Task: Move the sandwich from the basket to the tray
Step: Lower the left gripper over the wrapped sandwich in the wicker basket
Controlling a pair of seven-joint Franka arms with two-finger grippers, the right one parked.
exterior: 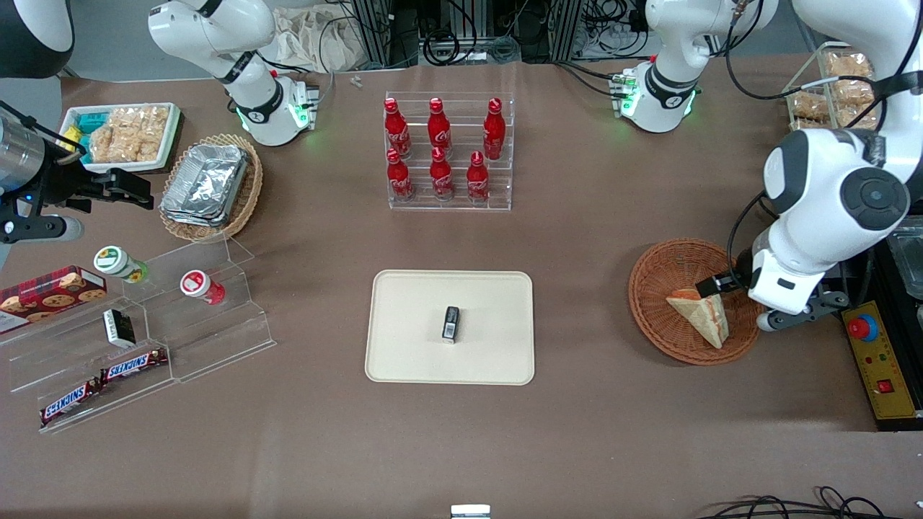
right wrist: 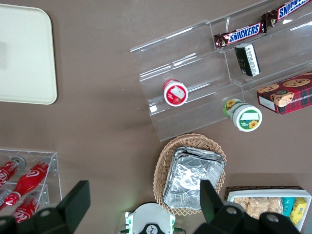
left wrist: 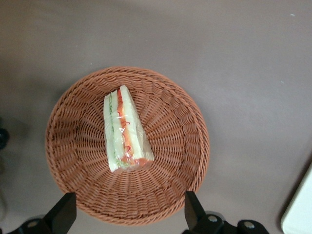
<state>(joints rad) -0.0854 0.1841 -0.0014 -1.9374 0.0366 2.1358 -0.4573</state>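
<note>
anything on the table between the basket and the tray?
Nothing: front view shows bare brown tabletop between basket and tray. The gripper hangs open above the basket's sandwich.

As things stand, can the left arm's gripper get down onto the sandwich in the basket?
Probably yes. The gripper hangs open above the basket, and the sandwich lies alone inside with nothing covering it or crowding it.

Blue "SNICKERS" lettering reads on the two brown chocolate bars (exterior: 134,364) (exterior: 69,401) on the clear acrylic stepped stand (exterior: 216,324). Red bottles (exterior: 438,148) carry white Coca-Cola script.
</note>
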